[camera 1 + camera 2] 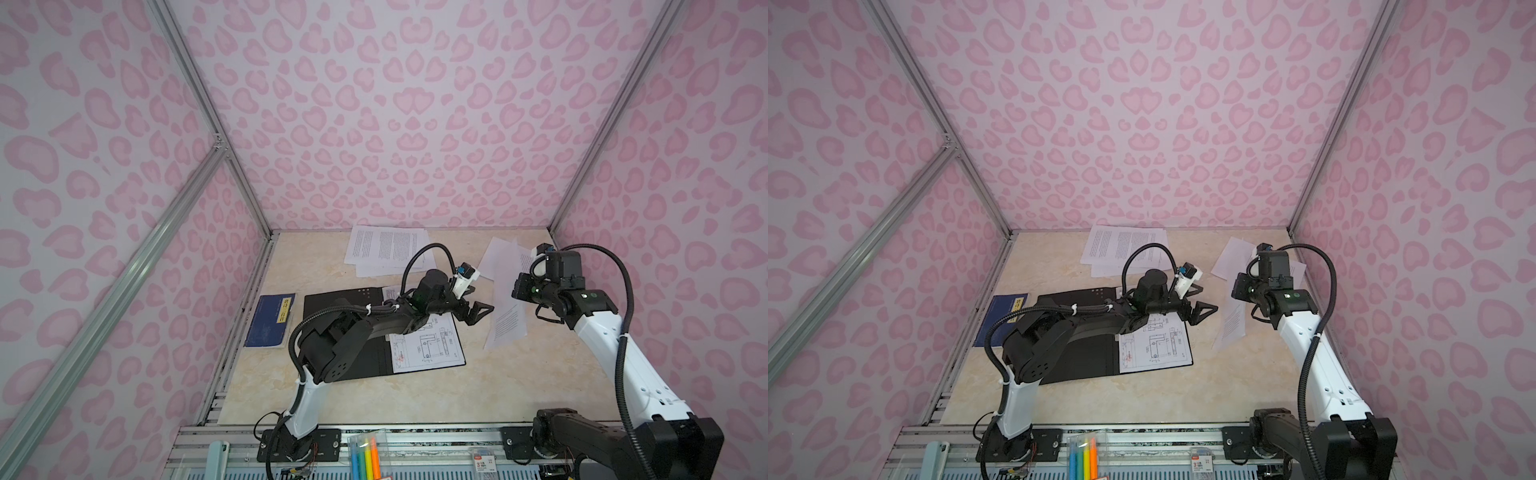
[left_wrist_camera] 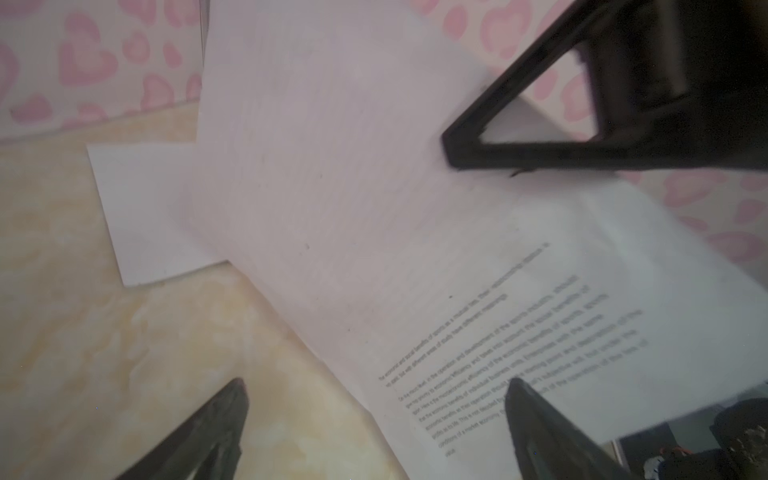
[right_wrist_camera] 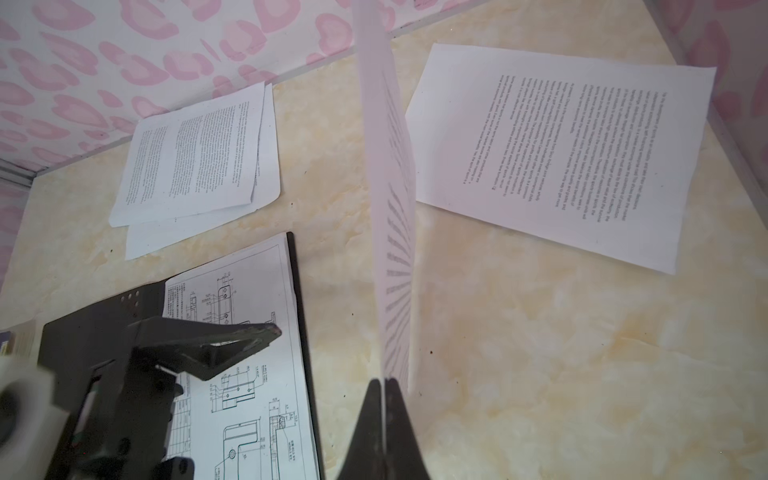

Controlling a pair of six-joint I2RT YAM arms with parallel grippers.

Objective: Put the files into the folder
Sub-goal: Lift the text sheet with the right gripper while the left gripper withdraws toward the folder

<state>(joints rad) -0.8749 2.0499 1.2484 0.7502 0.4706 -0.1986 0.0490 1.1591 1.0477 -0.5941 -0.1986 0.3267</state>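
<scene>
Open black folder holds drawing sheet; text sheets nearby, one upright.

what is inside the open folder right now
The folder holds one drawing sheet on its right half. The left arm covers much of the left half, so anything there is hidden.

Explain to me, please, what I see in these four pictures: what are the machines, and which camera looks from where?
Two robot arms stand at a table. Two pictures look down from above; the other two come from cameras on the arms' wrists. The right hand is shut on one printed sheet, held up. The left hand is open and empty, beside it. An open black folder lies flat with a drawing sheet on it. More text sheets lie at the back, and a blue booklet at the left.
</scene>
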